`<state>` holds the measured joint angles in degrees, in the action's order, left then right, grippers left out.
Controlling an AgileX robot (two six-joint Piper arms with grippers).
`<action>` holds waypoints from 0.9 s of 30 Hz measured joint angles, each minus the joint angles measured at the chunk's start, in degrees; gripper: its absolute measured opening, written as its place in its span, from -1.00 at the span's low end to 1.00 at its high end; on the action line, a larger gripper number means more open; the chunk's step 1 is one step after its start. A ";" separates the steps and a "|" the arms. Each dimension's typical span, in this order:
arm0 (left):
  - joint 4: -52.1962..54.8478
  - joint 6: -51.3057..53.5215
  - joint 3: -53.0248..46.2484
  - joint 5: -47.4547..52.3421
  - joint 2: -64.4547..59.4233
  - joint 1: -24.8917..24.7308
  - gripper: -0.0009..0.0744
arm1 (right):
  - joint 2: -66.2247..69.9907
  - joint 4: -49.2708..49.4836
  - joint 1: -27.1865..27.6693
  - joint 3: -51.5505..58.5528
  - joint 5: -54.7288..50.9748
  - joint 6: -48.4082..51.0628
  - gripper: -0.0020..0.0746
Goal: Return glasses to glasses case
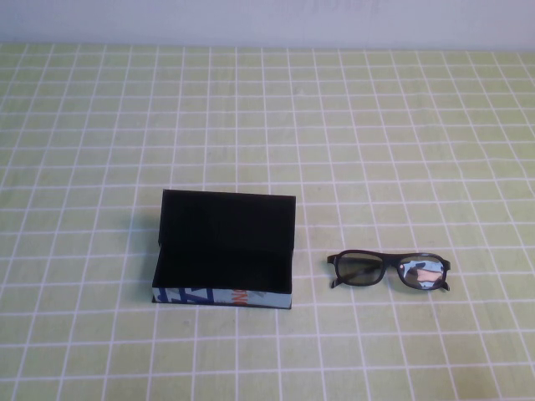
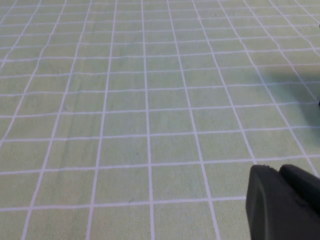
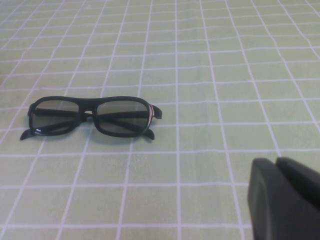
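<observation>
The glasses case (image 1: 222,296) stands open left of the table's middle, its flat lid raised at the back and its blue and white printed side facing me. Its inside looks dark and empty. The black glasses (image 1: 389,270) lie folded on the cloth just right of the case, apart from it. They also show in the right wrist view (image 3: 90,117). My right gripper (image 3: 276,162) is shut and empty, short of the glasses. My left gripper (image 2: 278,170) is shut and empty over bare cloth. Neither arm shows in the high view.
A green tablecloth (image 1: 376,125) with a white grid covers the whole table. A pale wall runs along the far edge.
</observation>
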<state>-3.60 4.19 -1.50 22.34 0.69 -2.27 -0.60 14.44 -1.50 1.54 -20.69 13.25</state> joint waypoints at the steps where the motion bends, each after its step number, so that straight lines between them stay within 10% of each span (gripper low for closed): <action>1: 0.00 0.00 0.00 0.00 0.00 0.00 -0.98 | 0.00 0.00 0.00 0.00 0.00 0.00 -0.98; 27: 0.00 0.00 0.00 0.00 0.00 0.00 -0.98 | 0.00 2.00 0.00 0.00 0.10 0.00 -0.98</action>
<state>-3.60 4.19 -1.50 22.34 0.69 -2.27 -0.60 16.44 -1.50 1.54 -20.58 13.25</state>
